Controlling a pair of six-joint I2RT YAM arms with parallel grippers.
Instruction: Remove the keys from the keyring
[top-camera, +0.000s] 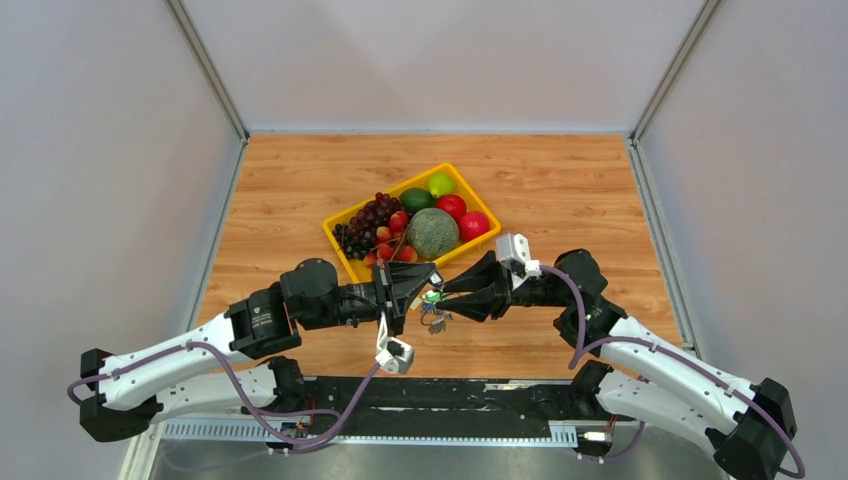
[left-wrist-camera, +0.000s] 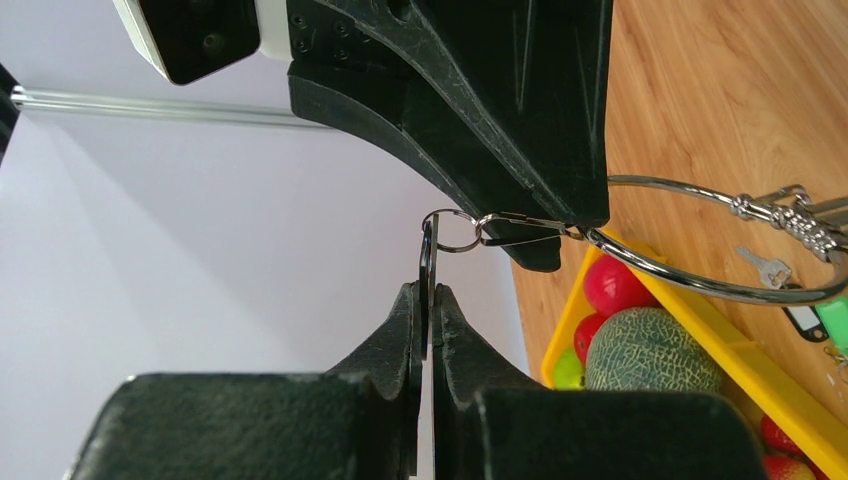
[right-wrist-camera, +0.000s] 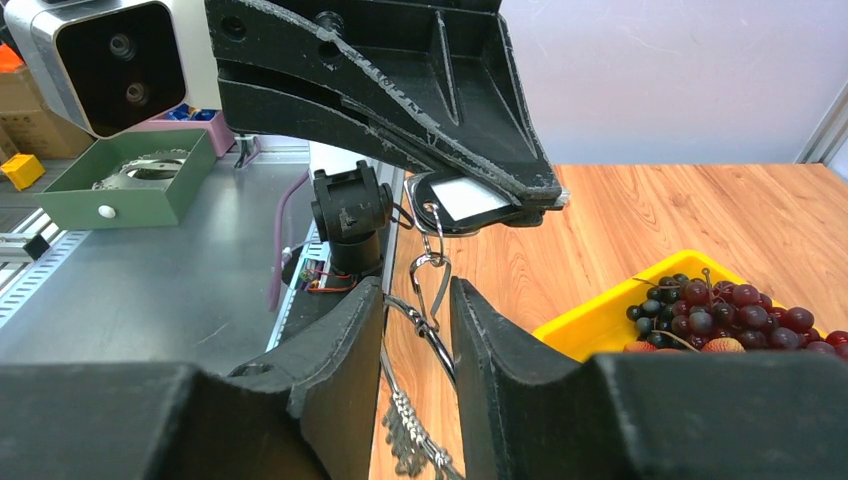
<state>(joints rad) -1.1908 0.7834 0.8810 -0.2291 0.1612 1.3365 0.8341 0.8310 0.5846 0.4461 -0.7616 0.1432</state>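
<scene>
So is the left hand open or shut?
Shut. In its wrist view the left hand clamps a thin black key tag edge-on, no gap between its fingers.

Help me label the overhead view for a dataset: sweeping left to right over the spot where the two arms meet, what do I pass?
Left arm's white wrist camera → bunch of keys → right arm's white wrist camera.
</scene>
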